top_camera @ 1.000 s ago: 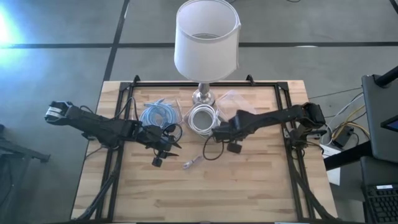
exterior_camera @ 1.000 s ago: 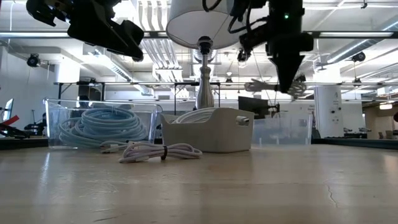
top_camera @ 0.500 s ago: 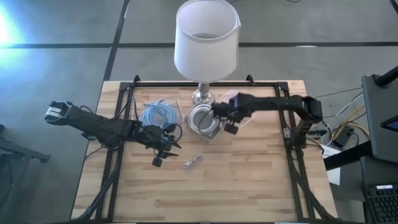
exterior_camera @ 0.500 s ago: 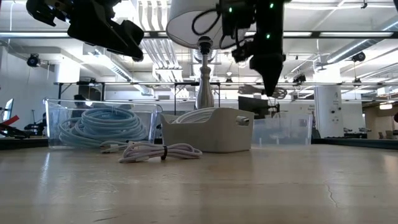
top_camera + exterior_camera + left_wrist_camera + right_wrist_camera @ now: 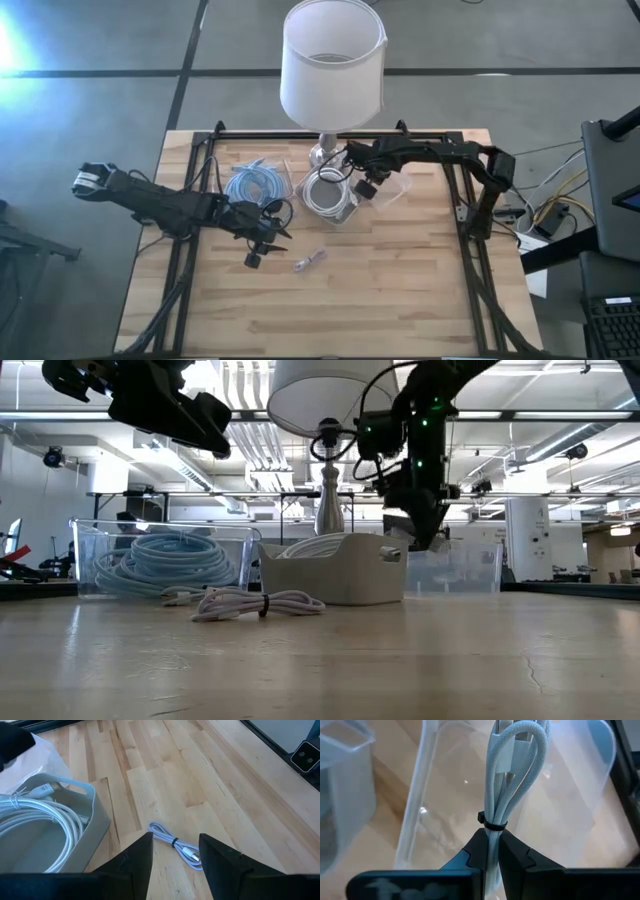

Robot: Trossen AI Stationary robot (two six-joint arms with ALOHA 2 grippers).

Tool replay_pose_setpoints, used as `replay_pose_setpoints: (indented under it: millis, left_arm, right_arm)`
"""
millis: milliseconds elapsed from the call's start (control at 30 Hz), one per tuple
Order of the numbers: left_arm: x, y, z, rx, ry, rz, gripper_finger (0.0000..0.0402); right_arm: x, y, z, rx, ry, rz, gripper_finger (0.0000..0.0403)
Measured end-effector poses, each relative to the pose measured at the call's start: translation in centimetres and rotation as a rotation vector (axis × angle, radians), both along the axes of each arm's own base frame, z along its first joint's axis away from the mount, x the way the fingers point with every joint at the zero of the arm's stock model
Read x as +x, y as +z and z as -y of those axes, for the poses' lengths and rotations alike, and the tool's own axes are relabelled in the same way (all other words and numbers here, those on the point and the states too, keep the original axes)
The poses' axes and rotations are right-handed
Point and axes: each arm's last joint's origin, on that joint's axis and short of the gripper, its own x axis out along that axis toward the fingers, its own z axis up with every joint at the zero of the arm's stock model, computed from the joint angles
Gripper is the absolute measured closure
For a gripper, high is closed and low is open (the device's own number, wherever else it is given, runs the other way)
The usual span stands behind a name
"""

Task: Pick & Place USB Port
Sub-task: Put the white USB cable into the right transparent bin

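Nearest to you, a small bundled white USB cable is lying loose on the bare wooden table, bound in the middle by a dark tie. In the left wrist view the same bundle is sitting just ahead of the fingers.

Your left gripper is hovering above the table just behind that bundle, with its jaws standing apart and nothing between them.

Moving back, you are looking at three containers in a row: a clear bin holding a pale blue cable coil, a white basket holding a white cable coil, and an empty clear container on the right.

Your right gripper is hanging over that clear container, jaws clamped on a folded light-coloured cable bundle that is cinched by a dark tie just past the fingertips. The bundle is dangling above the container; you cannot tell from these views whether it is touching the floor of it.

Farthest back, a lamp with a white shade is standing at the table's rear edge, just behind the basket.
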Motion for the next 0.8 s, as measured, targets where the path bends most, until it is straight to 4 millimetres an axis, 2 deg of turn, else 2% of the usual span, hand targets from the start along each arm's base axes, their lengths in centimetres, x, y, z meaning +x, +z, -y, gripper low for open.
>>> replay_pose_setpoints:
  millis: [233,433,633,800]
  left_arm:
    - [0.0,0.0,0.0,0.001,0.000,-0.003,0.0239]
    - [0.0,-0.1,0.0,0.001,0.000,-0.006,0.0239]
    - [0.0,-0.1,0.0,0.001,0.000,-0.006,0.0239]
    - [0.0,-0.1,0.0,0.001,0.001,-0.007,0.0239]
  right_arm:
    - [-1.2,-1.9,0.9,0.017,-0.084,-0.015,0.0374]
    - [-2.1,-3.6,0.6,0.048,-0.145,-0.030,0.0374]
    - [-2.1,-5.2,0.6,0.037,-0.134,0.037,0.0374]
    - [-2.0,-5.6,0.6,0.046,-0.130,0.070,0.0374]
